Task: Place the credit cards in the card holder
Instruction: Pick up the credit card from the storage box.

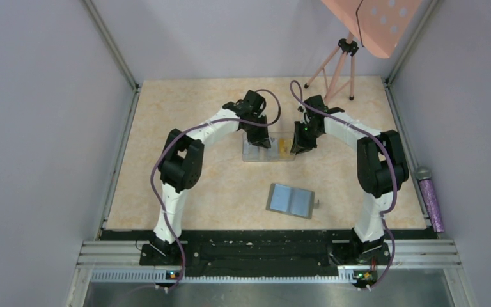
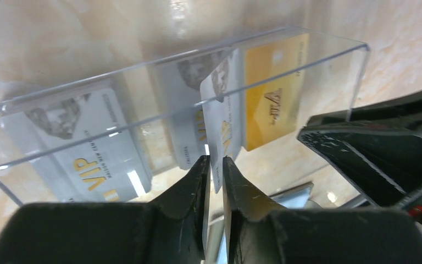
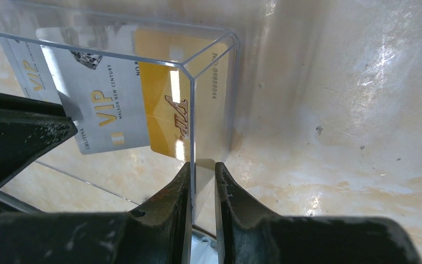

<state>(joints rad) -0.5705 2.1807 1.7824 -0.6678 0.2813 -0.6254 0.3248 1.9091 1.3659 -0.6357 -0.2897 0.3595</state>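
Our left gripper (image 2: 215,163) is pinched narrow on a grey card (image 2: 220,118) in the clear box (image 3: 192,121), and our right gripper (image 3: 202,168) clamps its end wall. We'd pull straight up, box steady. The card holder (image 1: 290,200) lies open nearer the bases.

The grey card (image 3: 107,104) pinched in my left jaws reads "VIP" in gold, with "MALSON NEW CENTURY" in small capitals alongside. The yellow card (image 3: 162,104) behind it carries a slanted "VIP" and, along its edge, a number I take for "NO 88888844", though glare blurs it. A second grey card (image 2: 85,159), lying flat, also shows a gold "VIP"; its small print I cannot read.
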